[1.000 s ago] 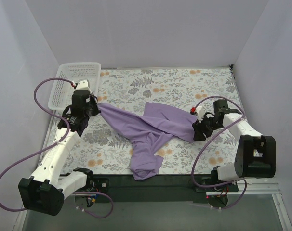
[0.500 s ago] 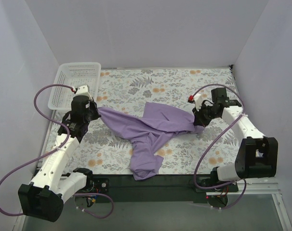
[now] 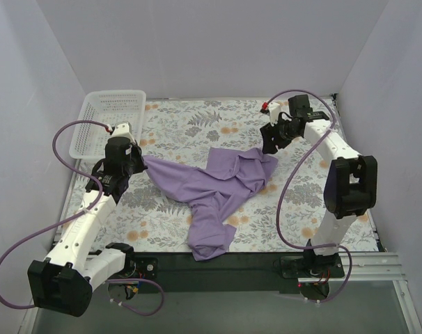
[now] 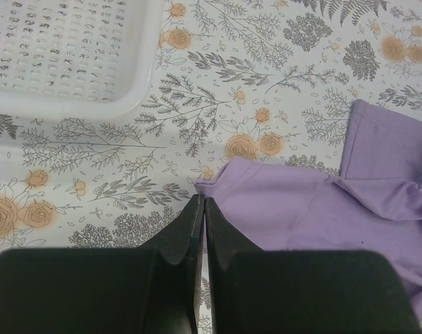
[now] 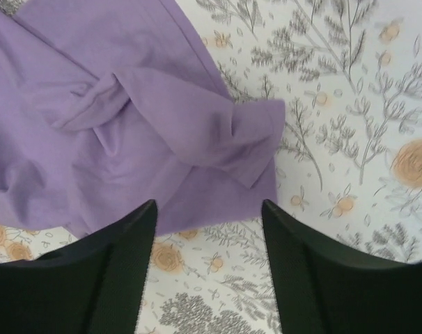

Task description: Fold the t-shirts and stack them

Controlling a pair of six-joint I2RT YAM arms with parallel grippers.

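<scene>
Two grippers: left gripper (image 4: 201, 202) fingers together, apparently pinching t-shirt (image 3: 218, 188) corner; right gripper (image 5: 207, 209) fingers apart, empty. Spread flat before folding.

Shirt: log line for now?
shirt crumpled, unfolded | left pincer shut at its corner | right pincer open, empty, over shirt
</scene>
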